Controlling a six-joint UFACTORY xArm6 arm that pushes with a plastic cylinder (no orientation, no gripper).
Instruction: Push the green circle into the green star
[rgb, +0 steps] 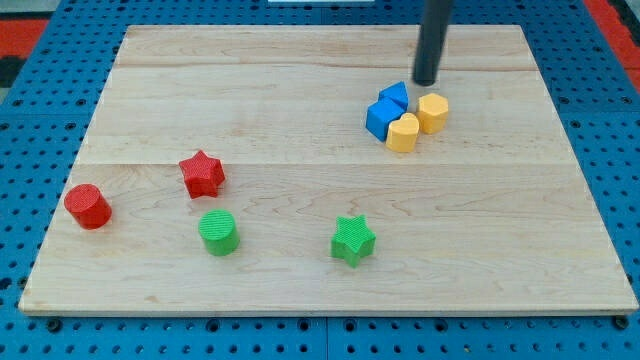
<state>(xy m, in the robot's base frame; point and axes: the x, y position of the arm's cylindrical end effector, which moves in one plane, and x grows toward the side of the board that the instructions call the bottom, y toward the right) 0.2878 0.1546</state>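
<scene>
Our tool is a plain dark rod with nothing to open or close and nothing held, and my tip (426, 82) rests on the bench (300, 70) toward its far right corner, just above the cluster of two blue blocks (385, 112) and two yellow blocks (418, 122), which sit touching one another. From the single camera view, we see that the tip is well apart from both of the task's pieces. The green circle (218, 233) stands near the bench's near edge, left of centre, and the green star (353, 240) lies to its right along that same near edge, with bare wood between them and no contact yet. A red star (202, 174) sits just up and left of the green circle, and a red cylinder (88, 206) stands close to the left edge. We judge that the task is at its approach step: no push on the circle has begun. Our next move, as we read it, calls for bringing the tip across the bench to the circle's left side, so that a push toward the right edge drives it straight into the star. The path should swing clear of the blue and yellow cluster, and the tip must slip in between the red star and the circle without nudging either early. A push that meets the circle off centre could send it past the star.
</scene>
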